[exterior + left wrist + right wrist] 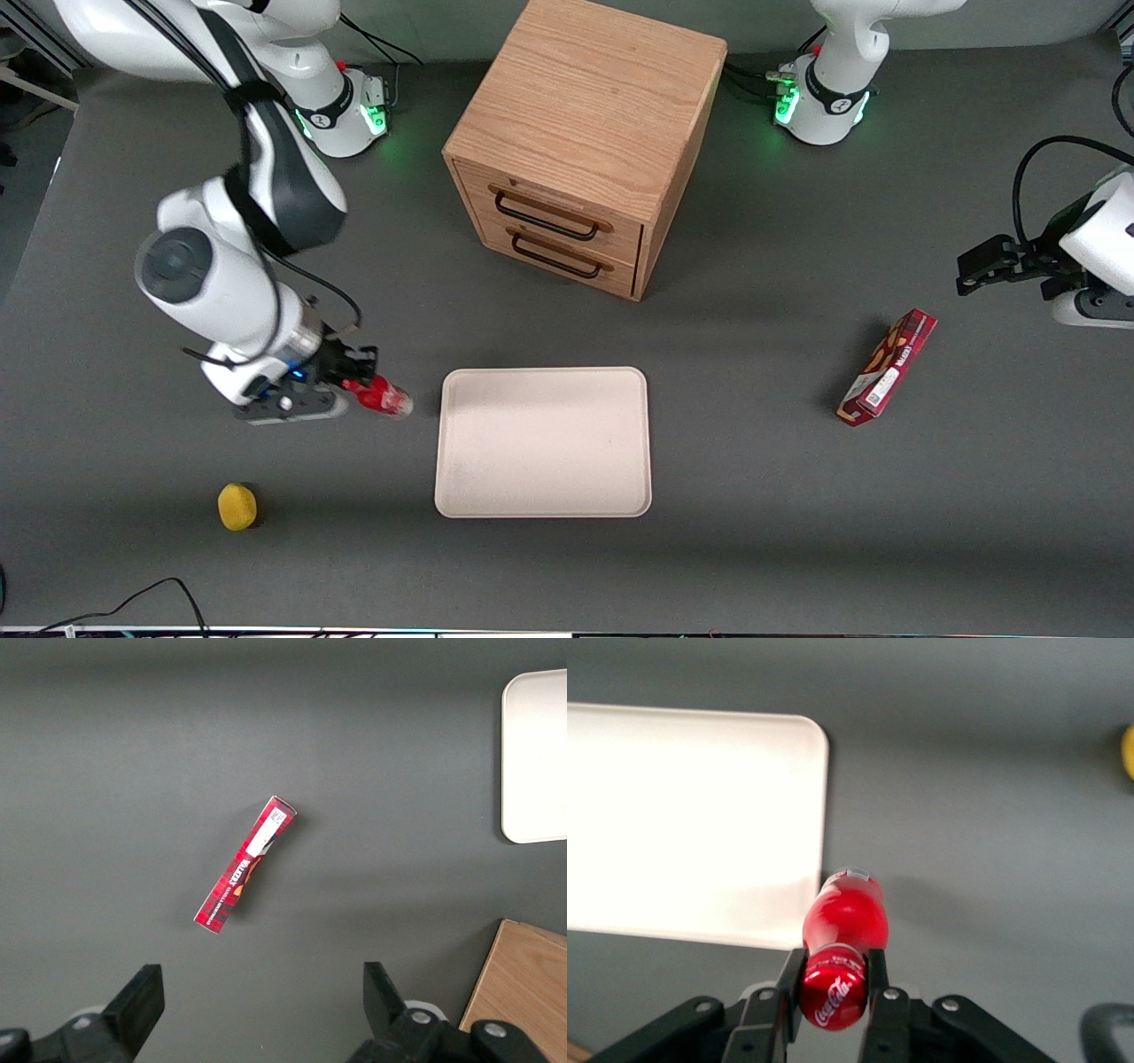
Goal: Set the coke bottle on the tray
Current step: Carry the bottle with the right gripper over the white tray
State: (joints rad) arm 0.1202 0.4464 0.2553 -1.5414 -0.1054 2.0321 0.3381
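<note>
— What sits toward the working arm's end of the table?

— A lemon (237, 506) near the table's front edge. Farther from the camera, the gripper (351, 383) clamps the coke bottle (383, 397) by its cap end, the bottle tilted, its clear base just beside the tray's edge.

— And after that?

— The tray (543, 441) lies mid-table, bare, in front of the wooden drawer cabinet (585, 142). Toward the parked arm's end lies a red snack box (888, 367).
</note>
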